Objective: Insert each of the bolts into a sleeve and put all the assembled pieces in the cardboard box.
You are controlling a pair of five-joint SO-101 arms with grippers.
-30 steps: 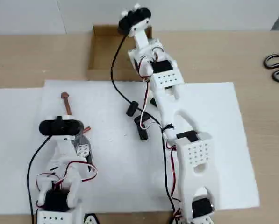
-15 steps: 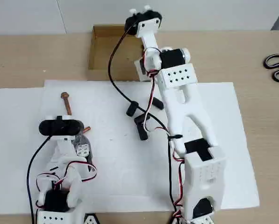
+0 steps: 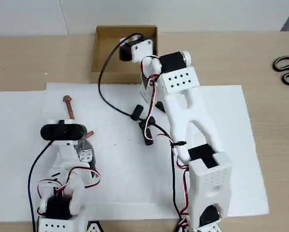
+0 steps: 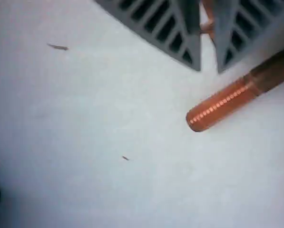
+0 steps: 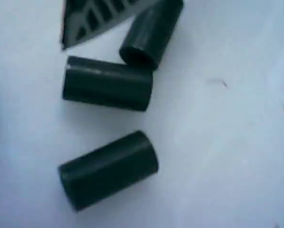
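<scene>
Retreating from cardboard box (image 3: 100, 48) to sleeves (image 5: 108, 90): R claw (image 5: 99, 19), grip unclear | L claw (image 4: 207, 61) still, grip unclear

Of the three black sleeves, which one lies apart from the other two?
The lone sleeve, with paper all around it. The middle sleeve and the third sleeve lie close together.

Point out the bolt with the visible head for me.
In the high view the bolt lies on the white sheet, just beyond the left arm and well left of the black sleeves.
</scene>
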